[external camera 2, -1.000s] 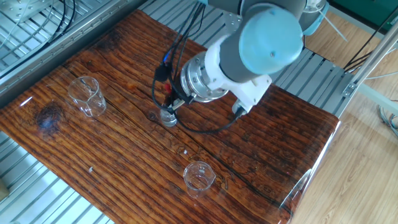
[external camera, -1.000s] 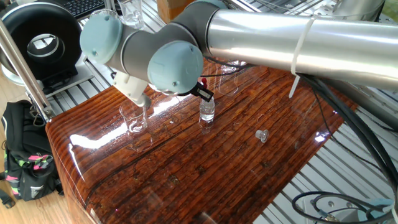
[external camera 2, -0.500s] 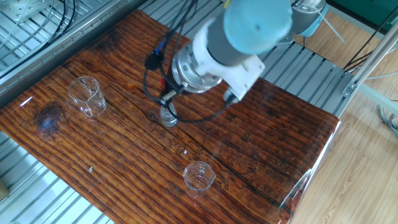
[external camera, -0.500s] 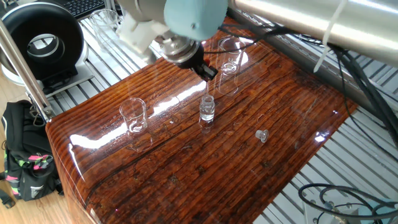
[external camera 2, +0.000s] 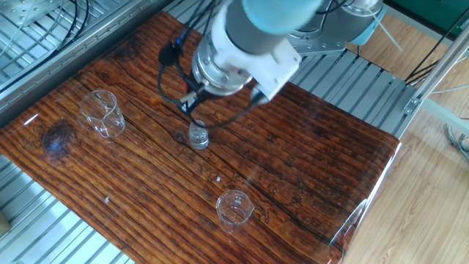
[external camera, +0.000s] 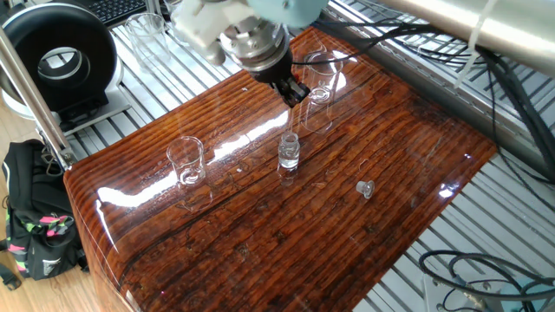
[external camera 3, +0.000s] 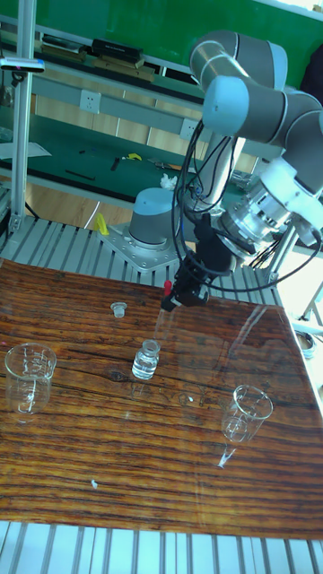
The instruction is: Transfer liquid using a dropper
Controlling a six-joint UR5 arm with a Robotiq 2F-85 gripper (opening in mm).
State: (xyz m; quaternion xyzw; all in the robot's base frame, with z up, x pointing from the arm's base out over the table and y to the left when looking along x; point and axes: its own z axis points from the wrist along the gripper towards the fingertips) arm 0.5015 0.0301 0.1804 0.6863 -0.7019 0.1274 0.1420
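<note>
My gripper (external camera 3: 186, 292) hangs above a small clear vial (external camera 3: 145, 360) near the middle of the wooden table (external camera 3: 161, 484) and is shut on the dropper (external camera 3: 162, 316). The dropper's red bulb (external camera 3: 168, 287) shows beside the fingers. Its thin clear tube slants down toward the vial's mouth, with the tip just above it. In one fixed view the gripper (external camera: 292, 92) sits higher than the vial (external camera: 289, 153). The other fixed view shows the gripper (external camera 2: 192, 103) just behind the vial (external camera 2: 198, 136). The liquid is too clear to make out.
A small beaker (external camera: 186, 162) stands left of the vial and a larger beaker (external camera: 319, 82) behind it. A loose clear cap (external camera: 365, 188) lies to the right. A black round device (external camera: 56, 56), a metal pole (external camera: 26, 87) and a backpack (external camera: 30, 230) are off the table's left edge.
The arm has risen from low over the table. The gripper has lifted the dropper up out of the vial. Vial, beakers and cap have not moved.
</note>
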